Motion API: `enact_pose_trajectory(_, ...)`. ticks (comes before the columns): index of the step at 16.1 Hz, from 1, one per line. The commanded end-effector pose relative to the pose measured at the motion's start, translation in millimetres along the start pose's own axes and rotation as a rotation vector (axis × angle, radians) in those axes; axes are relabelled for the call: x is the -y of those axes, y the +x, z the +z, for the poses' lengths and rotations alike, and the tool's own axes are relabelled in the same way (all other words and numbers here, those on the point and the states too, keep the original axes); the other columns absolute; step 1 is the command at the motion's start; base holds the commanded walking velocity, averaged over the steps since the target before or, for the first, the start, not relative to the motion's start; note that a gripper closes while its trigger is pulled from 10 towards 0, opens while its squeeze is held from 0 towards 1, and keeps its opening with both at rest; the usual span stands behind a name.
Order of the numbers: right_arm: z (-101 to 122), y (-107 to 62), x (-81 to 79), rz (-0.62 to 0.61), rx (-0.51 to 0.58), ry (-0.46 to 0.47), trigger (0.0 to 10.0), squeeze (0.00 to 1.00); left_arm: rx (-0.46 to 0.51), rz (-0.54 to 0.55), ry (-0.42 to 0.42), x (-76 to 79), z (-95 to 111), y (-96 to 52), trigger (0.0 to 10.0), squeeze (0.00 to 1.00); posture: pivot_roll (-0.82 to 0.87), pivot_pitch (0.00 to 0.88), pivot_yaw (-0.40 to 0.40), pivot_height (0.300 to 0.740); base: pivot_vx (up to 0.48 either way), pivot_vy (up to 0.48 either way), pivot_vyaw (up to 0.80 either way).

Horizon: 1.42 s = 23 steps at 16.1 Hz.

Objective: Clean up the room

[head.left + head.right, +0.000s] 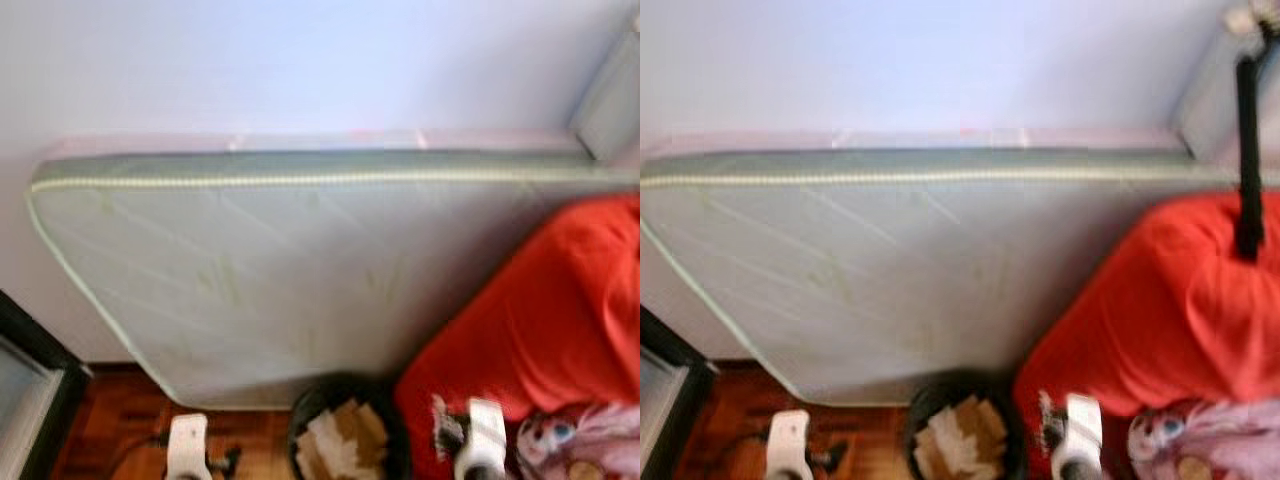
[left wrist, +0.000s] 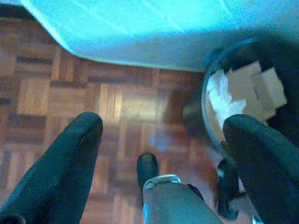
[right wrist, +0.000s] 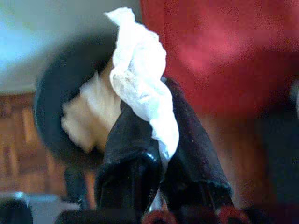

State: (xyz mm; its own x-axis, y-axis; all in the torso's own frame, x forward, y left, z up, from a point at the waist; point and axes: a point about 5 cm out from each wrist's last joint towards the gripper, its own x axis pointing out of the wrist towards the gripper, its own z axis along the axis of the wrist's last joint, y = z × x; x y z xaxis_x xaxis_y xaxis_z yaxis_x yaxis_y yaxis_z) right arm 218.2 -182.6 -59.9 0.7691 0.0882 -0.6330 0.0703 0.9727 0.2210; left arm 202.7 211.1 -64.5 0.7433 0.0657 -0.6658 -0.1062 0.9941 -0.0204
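On the left, the left gripper [image 2: 161, 140] hangs over the brown parquet floor [image 2: 56, 93], its 2 black fingers spread wide apart and holding nothing; the round black waste bin [image 1: 348, 425], already part-filled with crumpled pale paper [image 1: 335, 440], sits just beside it, toward the robot's right. Behind both, a pale grey-green quilted mattress [image 1: 280, 270] leans on its long edge against the wall.

Further right, the right gripper [image 3: 161, 140] has its 2 fingers pressed together on a crumpled white tissue [image 3: 140, 79], which sticks out past the fingertips. From this gripper the bin lies ahead and toward the robot's left, with the red bedcover [image 1: 550, 310] on the other side. The right arm is probably the one to carry the tissue over the bin's mouth.
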Motion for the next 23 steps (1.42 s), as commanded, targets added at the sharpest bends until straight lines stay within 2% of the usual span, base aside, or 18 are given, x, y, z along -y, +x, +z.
enact_pose_trajectory(1,-9.6,-1.1,-9.0,0.046,-0.024,-0.015,10.0,0.00,0.000,0.022,-0.009,-6.3,-2.2,-1.8,10.0,0.00,-0.08,0.088,-0.042,0.740,0.000,0.000,0.00)
enact_pose_trajectory(2,-2.9,2.2,-20.7,0.128,0.000,-0.056,10.0,0.00,0.117,0.010,-0.031,-0.3,21.5,3.6,10.0,0.00,-0.08,0.091,-0.043,0.740,0.000,0.000,0.00)
enact_pose_trajectory(4,-0.4,3.2,-27.1,0.177,0.015,-0.093,10.0,0.00,0.208,0.001,-0.029,4.5,38.1,5.5,10.0,0.00,-0.08,0.097,-0.044,0.740,0.000,0.000,0.00)
enact_pose_trajectory(6,5.3,2.8,-28.2,0.190,0.074,-0.101,10.0,0.00,0.362,-0.021,0.003,12.7,64.6,4.5,10.0,0.00,-0.06,0.109,-0.048,0.740,0.000,0.000,0.00)
enact_pose_trajectory(7,12.6,2.6,-23.9,0.168,0.129,-0.079,10.0,0.00,0.457,-0.039,0.015,17.6,81.2,1.1,10.0,0.00,-0.05,0.109,-0.046,0.740,0.000,0.000,0.00)
enact_pose_trajectory(8,15.3,1.8,-22.5,0.164,0.158,-0.086,10.0,0.00,0.506,-0.049,0.048,19.5,87.4,-2.4,10.0,0.00,-0.05,0.108,-0.047,0.740,0.000,0.000,0.00)
enact_pose_trajectory(9,22.8,0.8,-20.2,0.166,0.223,-0.045,10.0,0.00,0.595,-0.059,0.076,24.0,98.0,-10.6,10.0,0.00,-0.05,0.105,-0.049,0.740,0.000,0.000,0.00)
enact_pose_trajectory(11,29.9,1.5,-26.1,0.190,0.275,-0.038,10.0,0.00,0.661,-0.058,0.088,28.0,101.1,-21.0,10.0,0.00,-0.05,0.101,-0.052,0.740,0.000,0.000,0.00)
enact_pose_trajectory(15,21.9,-1.3,-26.2,0.196,0.264,-0.065,10.0,0.00,0.648,-0.050,0.091,26.6,94.4,-27.7,10.0,0.00,-0.06,0.082,-0.051,0.740,0.000,0.000,0.00)
enact_pose_trajectory(17,14.4,-1.4,-25.0,0.166,0.221,-0.077,10.0,0.00,0.650,-0.055,0.089,28.4,99.2,-27.7,10.0,0.00,-0.07,0.080,-0.051,0.740,0.000,0.000,0.00)
enact_pose_trajectory(18,13.7,-1.5,-22.9,0.148,0.206,-0.123,10.0,0.00,0.646,-0.071,0.093,30.6,100.7,-26.8,10.0,0.00,-0.07,0.079,-0.050,0.740,0.000,0.000,0.00)
enact_pose_trajectory(21,22.3,-0.8,-25.9,0.174,0.251,-0.132,10.0,0.00,0.649,-0.065,0.079,30.8,102.6,-27.9,10.0,0.00,-0.07,0.077,-0.051,0.705,0.000,0.000,0.00)
enact_pose_trajectory(23,27.1,-1.1,-31.6,0.200,0.290,-0.181,10.0,0.00,0.645,-0.068,0.078,31.9,103.3,-29.3,10.0,0.00,-0.07,0.077,-0.050,0.691,0.000,0.000,0.00)
